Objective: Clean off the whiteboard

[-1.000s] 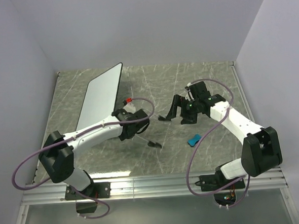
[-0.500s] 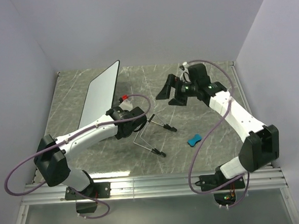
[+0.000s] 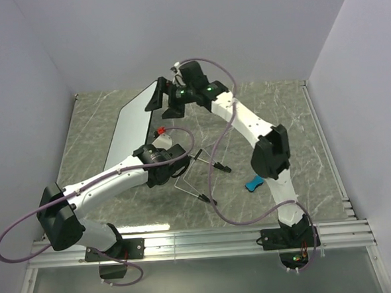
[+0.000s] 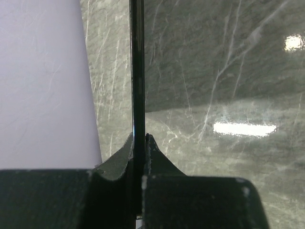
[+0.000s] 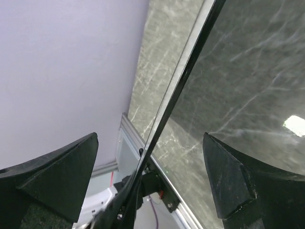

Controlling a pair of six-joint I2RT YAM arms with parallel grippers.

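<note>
The whiteboard (image 3: 131, 124) stands tilted on its edge at the left of the table, its white face turned left. My left gripper (image 3: 152, 156) is shut on its near right edge; in the left wrist view the black frame (image 4: 137, 71) runs straight up from between the closed jaws (image 4: 139, 139). My right gripper (image 3: 161, 99) is open at the board's far top corner. In the right wrist view the black frame (image 5: 183, 76) passes between the wide-apart fingers (image 5: 71, 167) without touching either. The black wire stand legs (image 3: 199, 178) trail on the table to the right of the board.
A small blue eraser block (image 3: 254, 183) lies on the marble table right of centre, near the right arm's forearm. White walls close the table on the left, back and right. A metal rail (image 3: 201, 238) runs along the near edge.
The right arm swung left across the table, from the centre right to the board's far corner, jaws staying open. The left arm kept its grip while the board shifted slightly.
</note>
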